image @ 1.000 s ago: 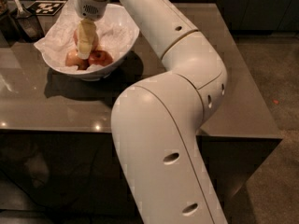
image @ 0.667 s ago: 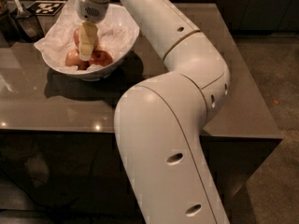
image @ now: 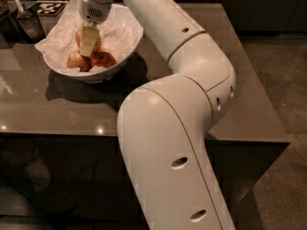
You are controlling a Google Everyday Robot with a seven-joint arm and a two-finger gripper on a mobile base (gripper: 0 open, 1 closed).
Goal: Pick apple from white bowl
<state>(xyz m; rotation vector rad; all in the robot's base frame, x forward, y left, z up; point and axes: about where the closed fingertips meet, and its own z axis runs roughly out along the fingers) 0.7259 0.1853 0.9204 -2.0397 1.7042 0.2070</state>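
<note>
Gripper [image: 88, 41]: hung down inside the white bowl [image: 130, 41], just in front of the apple [image: 98, 44] — open or closed, can't tell.
Apple: round, yellowish w/ orange-red blush, mid-bowl, partly hidden.
Bowl: glossy, wide, slanted rim, lined w/ crumpled white paper [image: 57, 43].
Other fruit: small red apple [image: 104, 59], paler apple [image: 75, 60] — near side.
Table [image: 48, 104]: smooth, grey-brown, reflective.
</note>
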